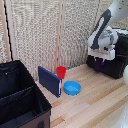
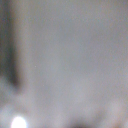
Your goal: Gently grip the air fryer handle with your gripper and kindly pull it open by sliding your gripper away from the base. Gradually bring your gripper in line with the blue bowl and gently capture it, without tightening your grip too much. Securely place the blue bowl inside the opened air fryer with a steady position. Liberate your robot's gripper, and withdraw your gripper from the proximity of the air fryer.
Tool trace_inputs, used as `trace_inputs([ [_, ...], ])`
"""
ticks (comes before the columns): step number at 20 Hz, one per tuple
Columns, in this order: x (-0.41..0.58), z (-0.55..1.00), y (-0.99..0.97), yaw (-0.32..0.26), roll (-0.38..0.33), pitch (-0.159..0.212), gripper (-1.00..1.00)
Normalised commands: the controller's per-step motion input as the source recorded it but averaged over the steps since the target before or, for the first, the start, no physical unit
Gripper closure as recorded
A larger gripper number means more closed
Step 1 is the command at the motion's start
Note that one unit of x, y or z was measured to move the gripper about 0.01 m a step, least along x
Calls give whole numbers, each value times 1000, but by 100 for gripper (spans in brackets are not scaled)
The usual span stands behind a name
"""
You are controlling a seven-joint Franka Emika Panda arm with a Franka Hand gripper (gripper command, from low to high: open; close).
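Black fabric crate [image 1: 17,95] filled the ext. view's left, open-topped, w/ a divider across it. Just right of it a dark-blue board [image 1: 49,80] stood on edge on the pale wood worktop [image 1: 95,102], a red cup [image 1: 61,72] behind its right end. The blue bowl [image 1: 72,88] sat upright on the worktop just beside the board, well apart from the fryer [image 1: 112,60] at the ext. view's right. White arm came down from top right; the hand [image 1: 100,60] was at the fryer's front, fingers dark vs. the black body, so spread or pressed together: couldn't tell. Handle not made out. Wrist view was only grey blur w/ a dark streak and a bright spot.
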Motion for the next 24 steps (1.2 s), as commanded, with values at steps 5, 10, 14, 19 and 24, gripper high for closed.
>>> trace_inputs([
  [5,5,538,918,-20,-5,-39,100],
  [10,73,419,915,-20,-10,11,100],
  [14,0,240,945,-2,-10,51,100],
  [19,-5,44,965,2,-17,65,100],
  [24,4,-132,838,0,-16,35,100],
])
